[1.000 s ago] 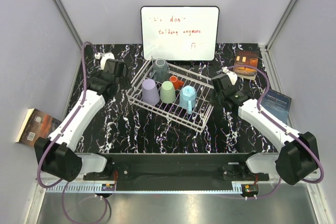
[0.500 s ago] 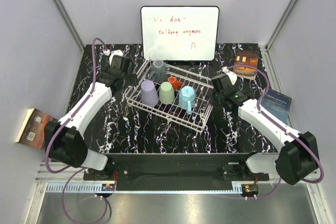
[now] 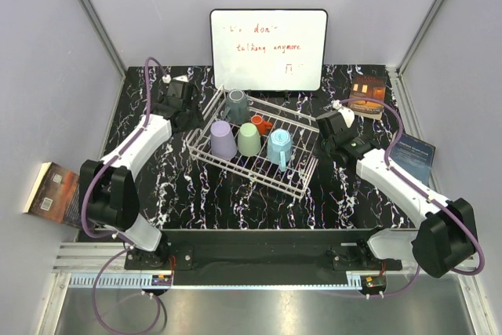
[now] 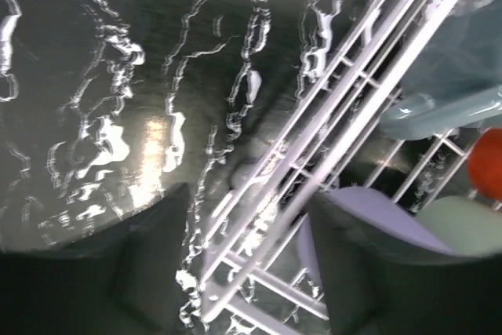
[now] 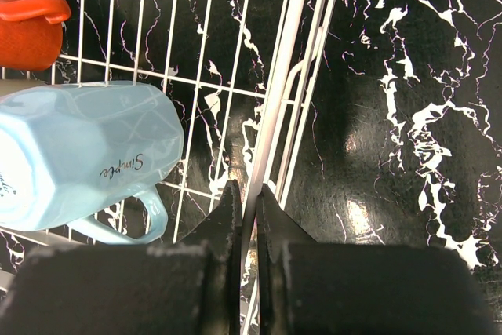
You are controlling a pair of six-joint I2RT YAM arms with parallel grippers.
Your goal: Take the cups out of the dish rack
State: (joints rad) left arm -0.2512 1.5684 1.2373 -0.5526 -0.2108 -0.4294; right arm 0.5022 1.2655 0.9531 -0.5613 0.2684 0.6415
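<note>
The right end effector (image 5: 248, 198) is pinched shut on the right rim wire of the rack (image 3: 263, 170), near its close corner, with the wire caught between the two fingertips. The rack sits slantwise in the middle of the black marbled counter (image 3: 172, 186).

All five cups are inside the rack. The blue mug (image 3: 280, 147) is closest to the right end effector and shows its handle toward the near rim. In the right wrist view it stands upside down on the grid. The green cup (image 3: 249, 139) is just left of it and the purple cup (image 3: 223, 139) is beside that, both upside down. The small orange cup (image 3: 261, 123) lies behind the green one.

The left end effector (image 3: 190, 111) is at the rack's left rim, near the close left corner, its fingers spread open with the rim rail running between them. The grey cup (image 3: 238, 103) stands in the far left corner. A whiteboard (image 3: 268, 49) stands behind the rack.
</note>
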